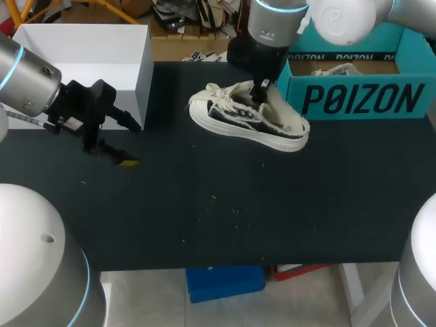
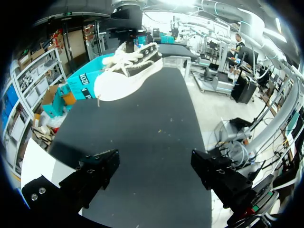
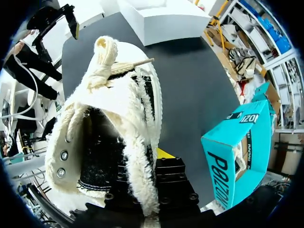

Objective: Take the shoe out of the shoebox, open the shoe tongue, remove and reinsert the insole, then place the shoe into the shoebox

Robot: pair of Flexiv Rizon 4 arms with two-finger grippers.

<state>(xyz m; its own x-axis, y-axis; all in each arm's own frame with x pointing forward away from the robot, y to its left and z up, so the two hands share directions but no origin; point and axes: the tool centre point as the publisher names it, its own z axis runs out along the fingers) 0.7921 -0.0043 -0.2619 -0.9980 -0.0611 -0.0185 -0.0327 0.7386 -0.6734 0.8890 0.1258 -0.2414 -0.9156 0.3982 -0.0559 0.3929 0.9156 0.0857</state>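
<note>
Head camera looks down over the whole desk (image 1: 204,218) from behind; both wrist cameras share the shoe (image 2: 128,71), the left from far across the desk, the right pressed close.

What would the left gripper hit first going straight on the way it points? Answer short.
Most likely the bare table: the left gripper, open, seems aimed slightly down at it. The shoe lies farther ahead, a little to one side, so it may be missed; depth is unclear.
</note>
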